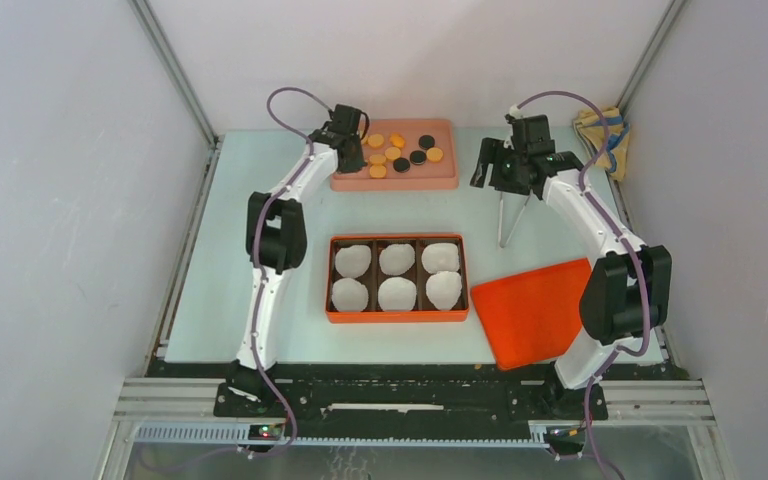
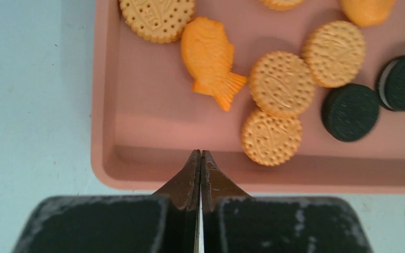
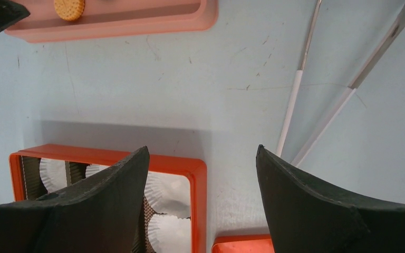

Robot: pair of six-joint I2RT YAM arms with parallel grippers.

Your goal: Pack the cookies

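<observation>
Several cookies (image 1: pixel 400 150) lie in a pink tray (image 1: pixel 440 180) at the back of the table: round orange ones (image 2: pixel 282 83), a fish-shaped orange one (image 2: pixel 209 58) and black sandwich ones (image 2: pixel 349 112). My left gripper (image 2: pixel 200 153) is shut with nothing between its fingers, its tips over the tray's near left rim (image 2: pixel 137 182), apart from every cookie. It shows at the tray's left end (image 1: pixel 352 128) from above. My right gripper (image 3: pixel 202 150) stands open and holds nothing, above the table (image 1: pixel 505 165) to the right of the tray.
An orange box (image 1: pixel 397 316) with white paper cups (image 1: pixel 397 260) in its compartments stands mid-table. Its orange lid (image 1: pixel 535 310) lies to the right. Metal tongs (image 1: pixel 508 215) rest on the table below my right gripper. A yellow bundle (image 1: pixel 600 130) sits at the back right corner.
</observation>
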